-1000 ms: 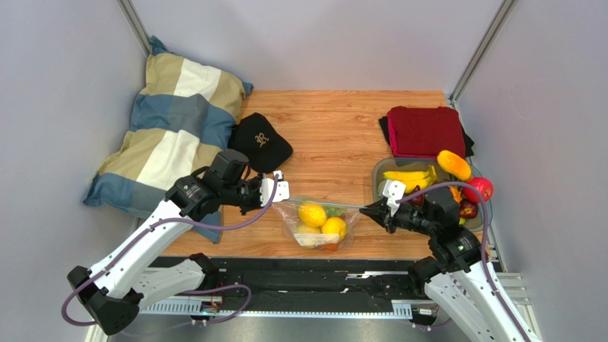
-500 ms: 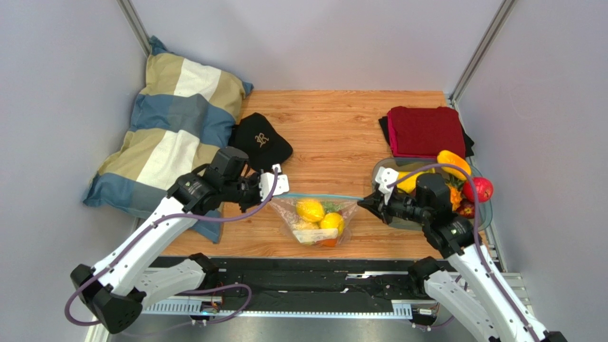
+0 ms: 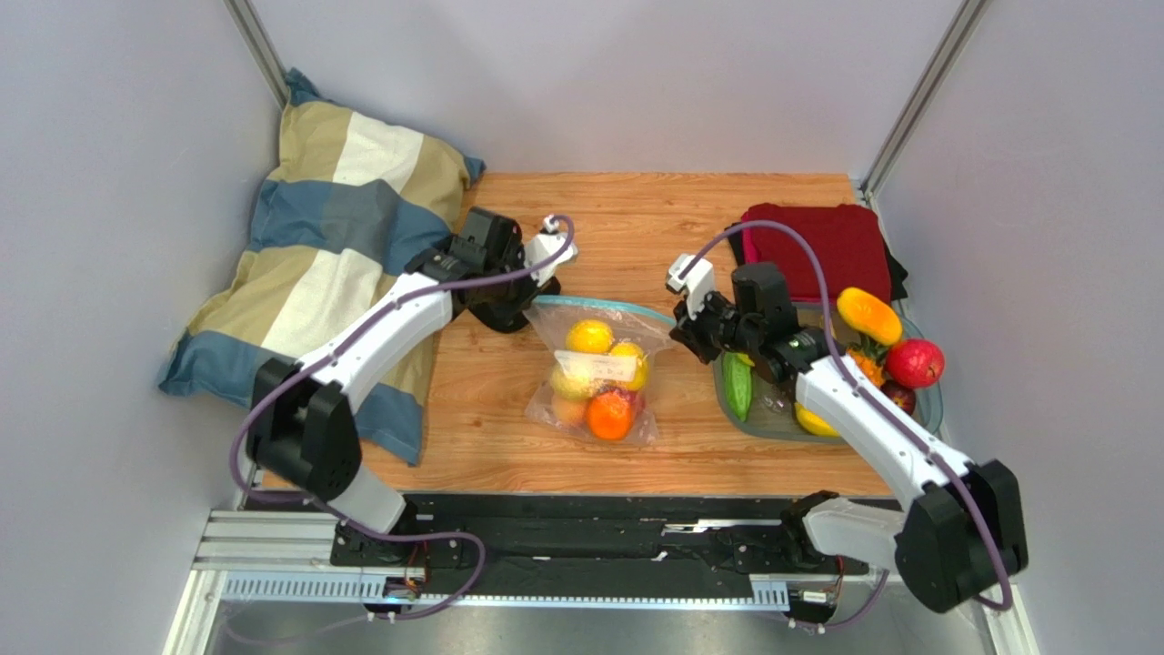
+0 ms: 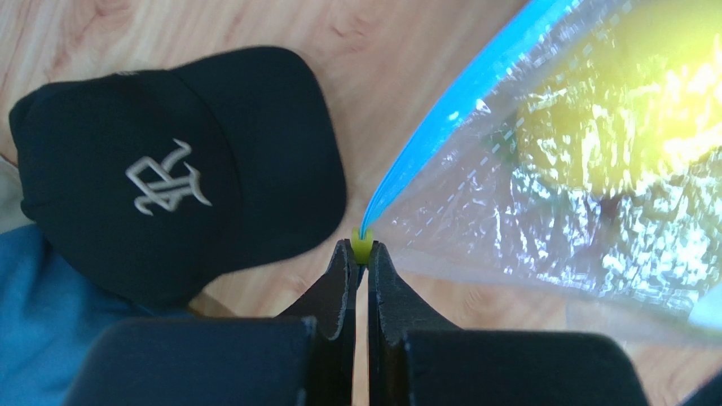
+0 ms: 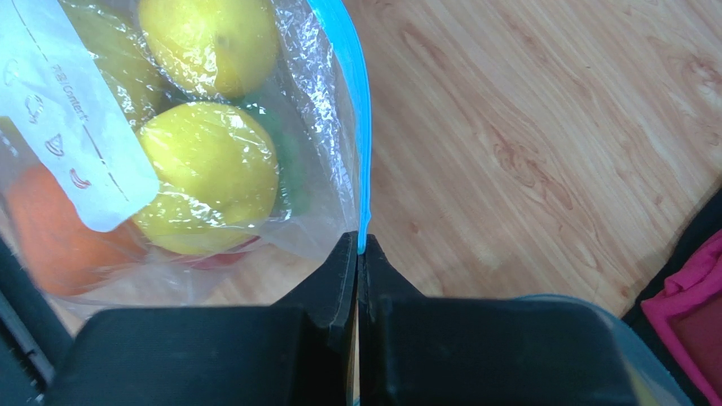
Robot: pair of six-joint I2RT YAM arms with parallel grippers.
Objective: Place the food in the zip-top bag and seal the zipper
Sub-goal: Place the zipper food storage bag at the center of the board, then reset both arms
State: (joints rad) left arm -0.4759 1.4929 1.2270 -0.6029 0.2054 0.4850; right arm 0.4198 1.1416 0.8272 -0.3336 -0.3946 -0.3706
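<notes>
The clear zip-top bag (image 3: 597,375) hangs over the wooden table with its mouth at the far side. It holds yellow fruits (image 3: 590,336), an orange (image 3: 610,415) and something green. Its light-blue zipper (image 3: 601,303) runs between my two grippers. My left gripper (image 3: 528,303) is shut on the zipper's yellowish left end (image 4: 362,245). My right gripper (image 3: 679,332) is shut on the zipper's right end (image 5: 363,237). The bag's white patch (image 5: 59,118) and yellow fruits (image 5: 208,173) are at the left of the right wrist view.
A grey tray (image 3: 765,426) at the right holds a cucumber (image 3: 738,385), red fruit (image 3: 916,363), an orange-yellow fruit (image 3: 869,315) and more. A red cloth (image 3: 817,239) lies behind it. A black cap (image 4: 169,169) and a striped pillow (image 3: 328,232) are at the left.
Both grippers have carried the bag away from the near edge toward the table's middle, keeping hold of the zipper ends. The bag now hangs with its mouth at the far side.
</notes>
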